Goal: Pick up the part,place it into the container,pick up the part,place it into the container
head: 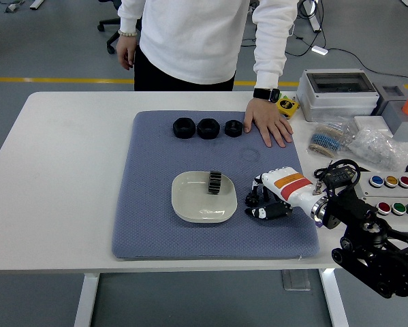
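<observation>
With one gear already in the white dish mid-mat, the right hand curls on a second small black part beside the dish's right rim; lifting it over comes next.

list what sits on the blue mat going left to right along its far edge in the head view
Large black ring part → second large black ring part → smaller black ring part → the person's hand, resting flat on the mat's far right corner.
</observation>
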